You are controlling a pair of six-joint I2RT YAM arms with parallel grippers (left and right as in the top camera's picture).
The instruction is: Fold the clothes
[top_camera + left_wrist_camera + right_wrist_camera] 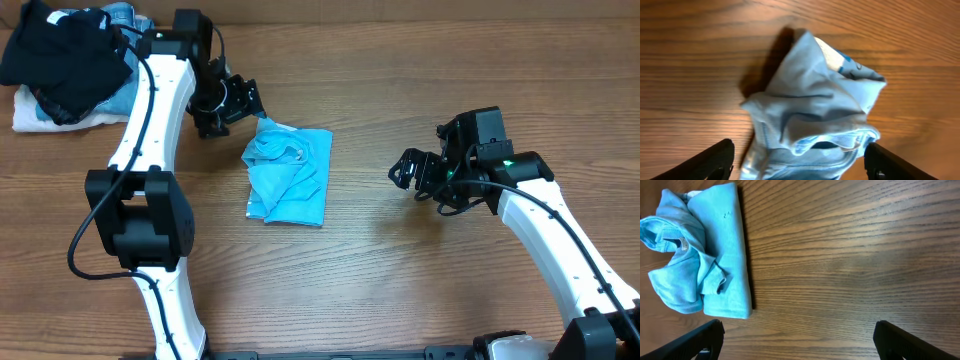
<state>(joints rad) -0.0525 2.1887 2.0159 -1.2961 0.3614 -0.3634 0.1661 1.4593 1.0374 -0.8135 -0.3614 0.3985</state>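
Note:
The light sky-blue T-shirt lies in a partly folded, rumpled bundle at the middle of the wooden table. In the left wrist view its bunched collar end fills the frame between the fingers. My left gripper is open just beyond the shirt's top left corner, with its spread fingers empty, still above the cloth. My right gripper is open and empty, well to the right of the shirt. The right wrist view shows the shirt at the far left, apart from the fingers.
A pile with a black garment on blue denim jeans and white cloth sits at the table's back left corner. Bare wood lies in front of and to the right of the shirt.

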